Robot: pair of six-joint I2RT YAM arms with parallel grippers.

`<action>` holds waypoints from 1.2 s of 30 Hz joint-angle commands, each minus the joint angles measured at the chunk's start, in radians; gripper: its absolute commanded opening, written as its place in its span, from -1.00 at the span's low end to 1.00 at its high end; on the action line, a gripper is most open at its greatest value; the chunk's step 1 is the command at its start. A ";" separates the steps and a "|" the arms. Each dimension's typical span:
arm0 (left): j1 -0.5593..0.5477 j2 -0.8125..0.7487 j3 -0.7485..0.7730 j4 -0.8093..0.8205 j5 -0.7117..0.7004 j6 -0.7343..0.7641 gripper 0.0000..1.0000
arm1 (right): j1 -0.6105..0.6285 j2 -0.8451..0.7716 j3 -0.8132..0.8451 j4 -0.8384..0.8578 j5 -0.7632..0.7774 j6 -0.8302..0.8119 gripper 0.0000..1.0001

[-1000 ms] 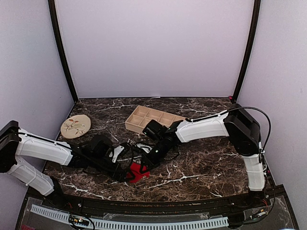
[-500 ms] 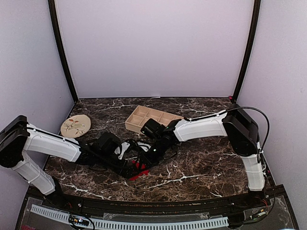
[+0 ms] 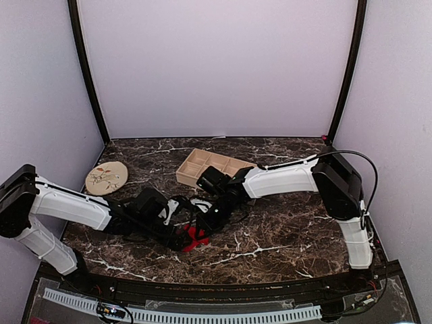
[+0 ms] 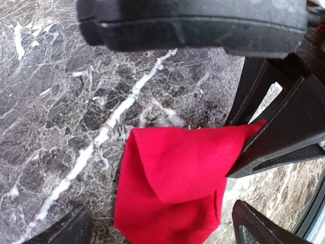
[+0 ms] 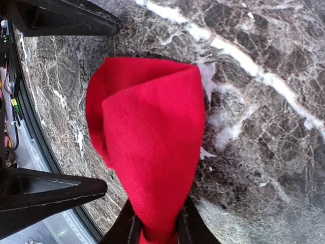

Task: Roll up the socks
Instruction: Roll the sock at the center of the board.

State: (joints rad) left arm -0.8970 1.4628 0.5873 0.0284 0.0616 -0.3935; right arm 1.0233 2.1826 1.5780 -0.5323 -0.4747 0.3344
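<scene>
One red sock [image 3: 196, 237] lies folded on the dark marble table near its front edge, between the two grippers. My right gripper [image 5: 156, 231] is shut on one end of the red sock [image 5: 147, 132], and the cloth bulges out from between its fingers. My left gripper [image 4: 162, 230] is open, with its fingers [image 4: 68, 230] wide apart on either side of the red sock [image 4: 172, 183] and not touching it. In the top view my left gripper [image 3: 182, 235] and right gripper [image 3: 203, 227] meet over the sock and hide most of it.
A round beige patterned disc [image 3: 106, 178] lies at the back left. A wooden compartment tray [image 3: 209, 167] stands behind the right arm. The table's front edge [image 3: 202, 278] runs close below the sock. Purple walls close in the sides and back.
My left arm has shifted only slightly, with its open gripper around the sock. My right gripper has stayed almost still with the sock, which now shows less in the top view.
</scene>
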 commanded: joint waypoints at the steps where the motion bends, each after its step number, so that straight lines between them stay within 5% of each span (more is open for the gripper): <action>1: 0.002 0.051 -0.054 -0.068 0.078 -0.056 0.98 | 0.009 0.017 0.023 -0.012 0.012 -0.004 -0.66; 7: 0.004 0.239 -0.024 -0.034 0.224 -0.093 0.92 | 0.009 0.017 0.018 -0.011 0.014 -0.007 -0.66; 9: 0.004 0.253 -0.046 0.006 0.243 -0.119 0.81 | 0.009 0.015 0.022 -0.011 0.017 -0.006 -0.67; 11: 0.007 0.252 -0.070 0.042 0.261 -0.139 0.41 | 0.009 0.012 0.021 -0.012 0.021 -0.006 -0.67; 15: 0.009 0.259 -0.086 0.041 0.260 -0.162 0.03 | 0.009 0.009 0.017 -0.014 0.026 -0.005 -0.68; 23: 0.009 0.172 -0.178 0.061 0.245 -0.201 -0.05 | 0.008 -0.003 -0.009 0.010 0.049 0.011 -0.67; 27: 0.009 0.195 -0.197 0.102 0.269 -0.209 -0.60 | 0.009 -0.005 -0.006 0.012 0.057 0.010 -0.67; 34: 0.012 0.217 -0.192 0.163 0.291 -0.219 -0.68 | 0.032 0.000 0.006 -0.024 0.078 -0.029 -0.67; 36: 0.016 0.220 -0.181 0.166 0.296 -0.210 -0.84 | 0.046 0.010 0.019 -0.050 0.093 -0.051 -0.67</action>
State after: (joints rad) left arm -0.8719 1.6005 0.4564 0.4473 0.3321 -0.6014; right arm 1.0355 2.1860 1.5780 -0.5560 -0.4240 0.3248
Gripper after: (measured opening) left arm 0.140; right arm 0.166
